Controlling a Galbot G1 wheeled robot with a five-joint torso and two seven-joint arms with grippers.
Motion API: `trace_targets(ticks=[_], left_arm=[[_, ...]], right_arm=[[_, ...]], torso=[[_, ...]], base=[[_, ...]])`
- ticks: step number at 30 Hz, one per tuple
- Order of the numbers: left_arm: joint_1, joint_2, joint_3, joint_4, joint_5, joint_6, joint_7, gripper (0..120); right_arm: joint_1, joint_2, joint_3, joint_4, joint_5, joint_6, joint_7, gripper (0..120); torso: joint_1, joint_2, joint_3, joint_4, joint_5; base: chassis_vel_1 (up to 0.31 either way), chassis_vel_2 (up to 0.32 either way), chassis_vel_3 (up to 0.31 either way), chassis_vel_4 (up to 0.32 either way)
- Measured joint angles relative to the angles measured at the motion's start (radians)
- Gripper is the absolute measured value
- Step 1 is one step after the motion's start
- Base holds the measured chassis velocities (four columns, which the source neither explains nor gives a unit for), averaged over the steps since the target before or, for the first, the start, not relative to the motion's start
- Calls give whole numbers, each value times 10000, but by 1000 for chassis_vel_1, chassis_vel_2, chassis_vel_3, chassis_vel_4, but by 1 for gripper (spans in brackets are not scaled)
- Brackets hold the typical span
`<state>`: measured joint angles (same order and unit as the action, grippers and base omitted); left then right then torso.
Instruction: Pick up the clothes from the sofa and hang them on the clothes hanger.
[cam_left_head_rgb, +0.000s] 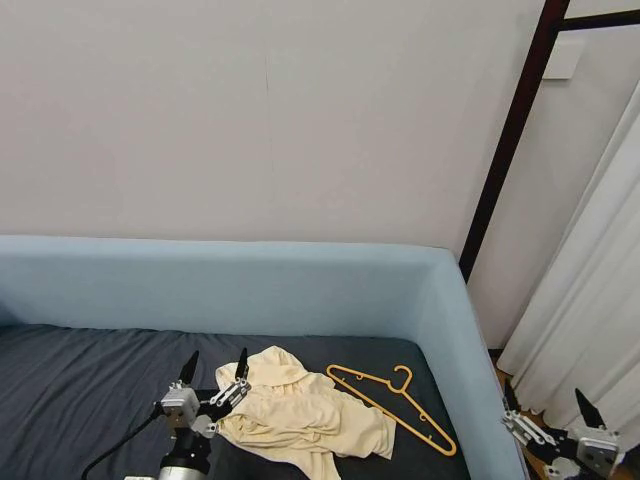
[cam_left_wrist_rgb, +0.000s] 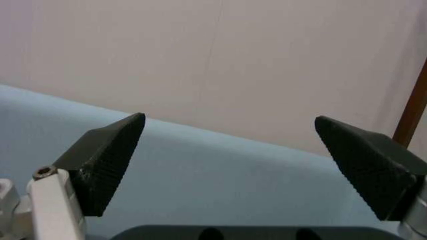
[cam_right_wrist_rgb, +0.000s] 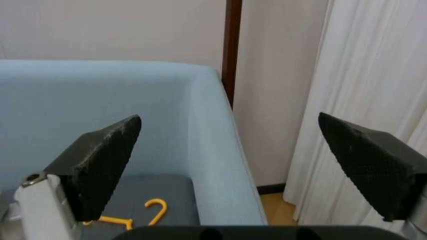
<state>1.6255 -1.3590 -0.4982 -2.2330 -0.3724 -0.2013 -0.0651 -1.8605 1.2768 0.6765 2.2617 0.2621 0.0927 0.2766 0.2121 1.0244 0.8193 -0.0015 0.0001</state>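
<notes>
One cream garment (cam_left_head_rgb: 300, 415) and one orange hanger (cam_left_head_rgb: 395, 405) are lying on one blue sofa (cam_left_head_rgb: 250, 285). Two grippers are hovering here — the left gripper (cam_left_head_rgb: 215, 366) and the right gripper (cam_left_head_rgb: 545, 405), each spreading two dark fingers (cam_left_wrist_rgb: 107, 160). One dark pole (cam_left_head_rgb: 505, 150) is standing beside one white curtain (cam_left_head_rgb: 590, 330).

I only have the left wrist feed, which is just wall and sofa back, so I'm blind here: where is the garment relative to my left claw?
Observer: The cream garment lies crumpled on the dark seat, just to the right of the left claw.
Operator: Any hanger nearby?
Observer: Yes, an orange hanger lies flat on the seat, right of the garment, near the sofa's armrest.
Operator: Where's the other arm?
Observer: The right claw hangs open beyond that armrest, by the white curtain.
</notes>
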Motion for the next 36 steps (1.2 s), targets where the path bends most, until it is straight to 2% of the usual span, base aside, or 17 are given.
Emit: trace_targets(ticks=[4,8,12,28,33,36], left_arm=[[42,-3,-34,-82,-4,64,-7,100],[57,-150,161,531,195,-30,-8,100],[17,-220,243,730,277,-54,-5,100],[214,-129,93,539,259,-265,-19,100],[388,-118,9,367,390,-467,-64,100],[523,-127,-41,310,515,-606,-228,100]], right_arm=[[37,4,-29,-97,-35,77,-7,100],[27,108,-22,213,-555,604,-146,100],[-15,166,21,334,-852,1006,-294,100],[-4,243,-139,11,-748,1230,-418,100],[-2,-308,-140,317,158,985,-515,100],[81,-1022,-222,625,1733,398,-568,100]], torso=[[0,0,0,0,0],[0,1,0,0,-3],[0,0,0,0,-4],[0,0,0,0,-1],[0,0,0,0,-1],[0,0,-1,-1,-2]], base=[[0,0,0,0],[0,0,0,0],[0,0,0,0],[0,0,0,0],[0,0,0,0],[0,0,0,0]])
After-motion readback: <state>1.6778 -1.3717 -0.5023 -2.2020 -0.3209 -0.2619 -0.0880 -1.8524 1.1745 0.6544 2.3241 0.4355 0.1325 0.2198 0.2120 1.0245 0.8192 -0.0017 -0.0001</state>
